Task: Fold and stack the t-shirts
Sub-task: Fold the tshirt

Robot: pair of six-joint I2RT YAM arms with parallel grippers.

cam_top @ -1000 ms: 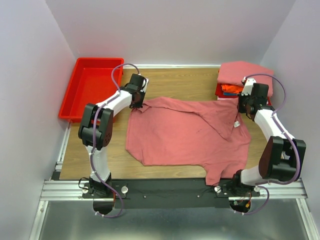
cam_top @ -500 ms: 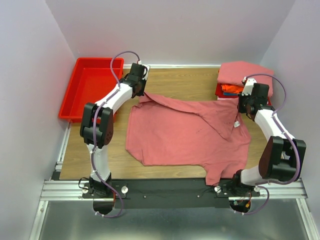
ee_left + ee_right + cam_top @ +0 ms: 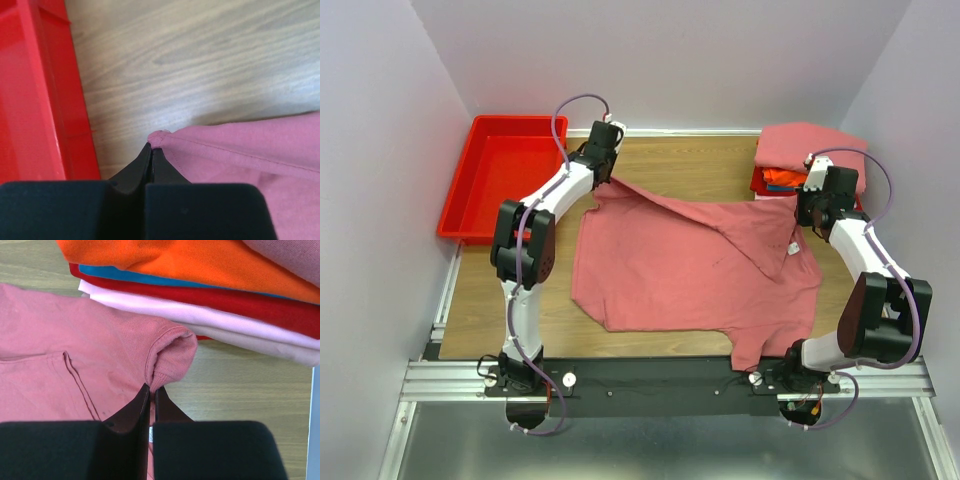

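A large salmon-pink t-shirt (image 3: 690, 265) lies spread across the middle of the wooden table. My left gripper (image 3: 603, 183) is shut on its far left corner (image 3: 161, 137) and holds it stretched toward the back left. My right gripper (image 3: 807, 213) is shut on its far right edge, a rolled ribbed hem (image 3: 167, 360), next to the pile. A pile of folded t-shirts (image 3: 810, 158) sits at the back right, with a pink one on top and orange (image 3: 200, 262), red and pale pink layers showing in the right wrist view.
A red plastic bin (image 3: 500, 190) stands at the back left, its wall (image 3: 35, 95) close beside my left gripper. The shirt's near sleeve hangs over the black front rail (image 3: 660, 375). White walls close in on both sides.
My left gripper has moved toward the back and a little right with the shirt's corner, pulling that edge taut and longer. The right arm has stayed still.
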